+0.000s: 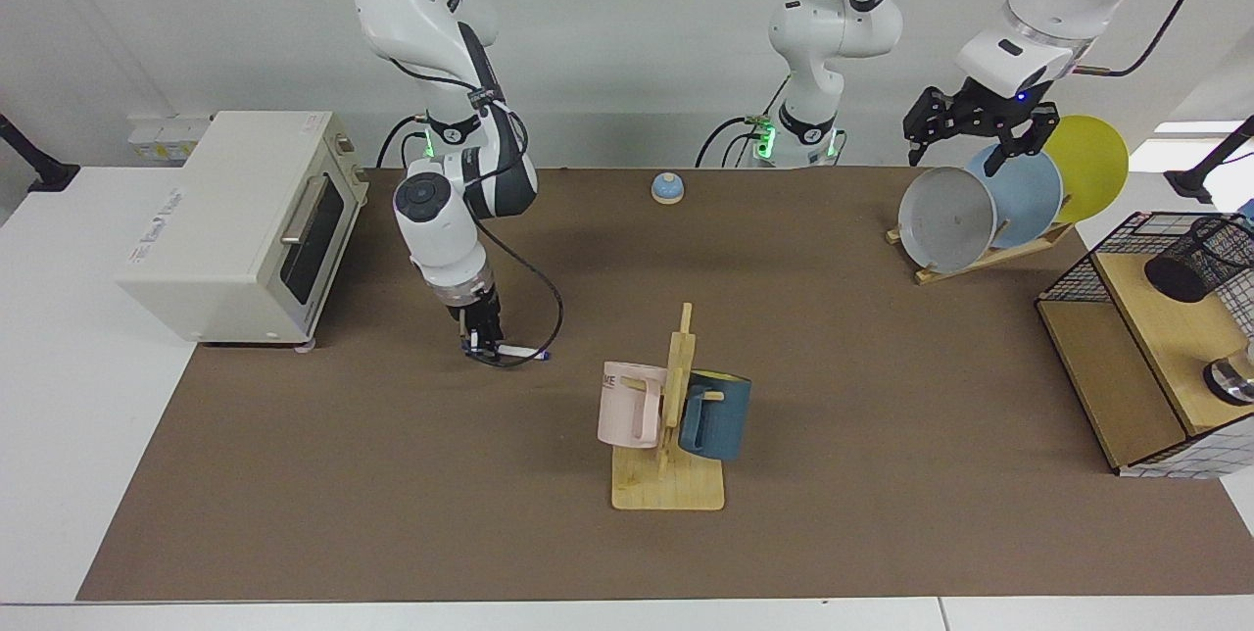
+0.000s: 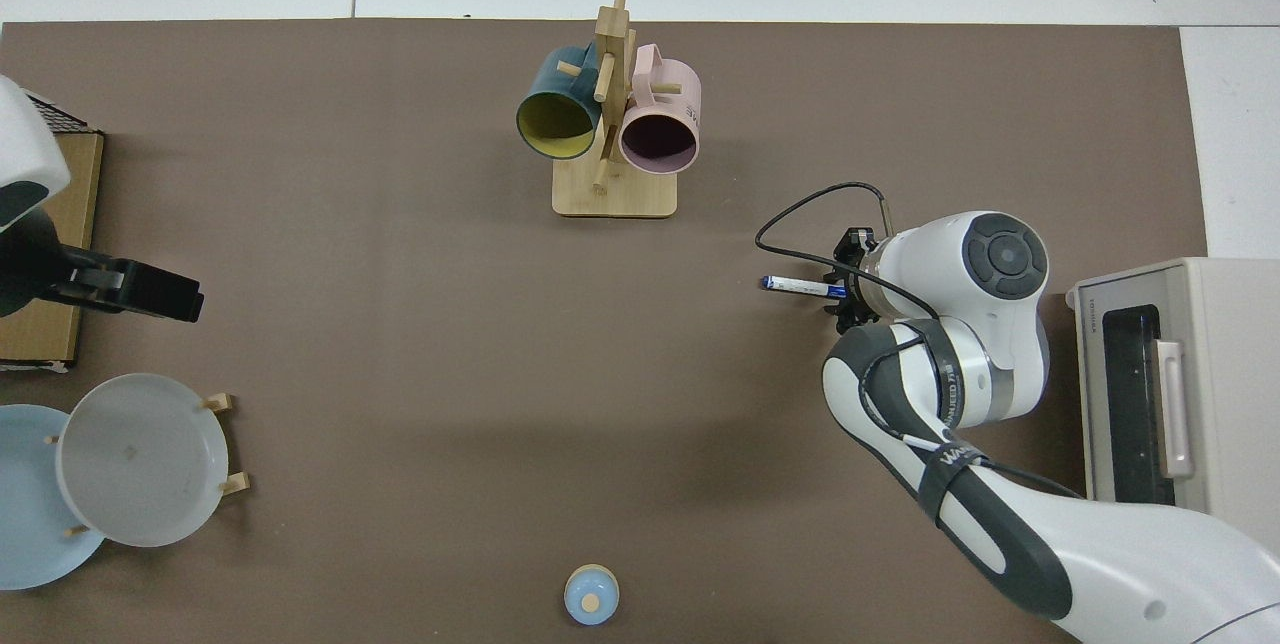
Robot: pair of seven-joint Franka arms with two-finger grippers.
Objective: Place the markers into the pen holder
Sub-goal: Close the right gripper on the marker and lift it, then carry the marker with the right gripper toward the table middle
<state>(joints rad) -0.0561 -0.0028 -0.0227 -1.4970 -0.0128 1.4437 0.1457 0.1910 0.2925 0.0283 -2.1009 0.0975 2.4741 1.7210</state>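
The right gripper [image 1: 482,347] is lowered to the brown table mat [image 1: 392,474], its fingers closing around the capped end of the marker [image 1: 519,353], which lies flat on the mat; in the top view the marker [image 2: 795,285] is seen projecting from under the right gripper [image 2: 840,290], its white barrel and blue tail left clear; a black cable [image 1: 549,303] is looped beside the wrist; the toaster oven [image 1: 240,219] is set just behind the arm at the mat's edge; the mug rack [image 1: 671,435], hung with a pink mug [image 1: 627,404] and a dark blue mug [image 1: 717,415], is placed near the marker toward the mat's middle; a small blue bell [image 1: 667,187] is seen at the far edge; the left gripper [image 1: 980,136], jaws spread and holding nothing, is kept waiting above the plate rack [image 1: 989,205]; the pen holder [image 1: 1200,259] is found lying tilted on the wire-and-wood shelf [image 1: 1127,357], well apart from the marker.
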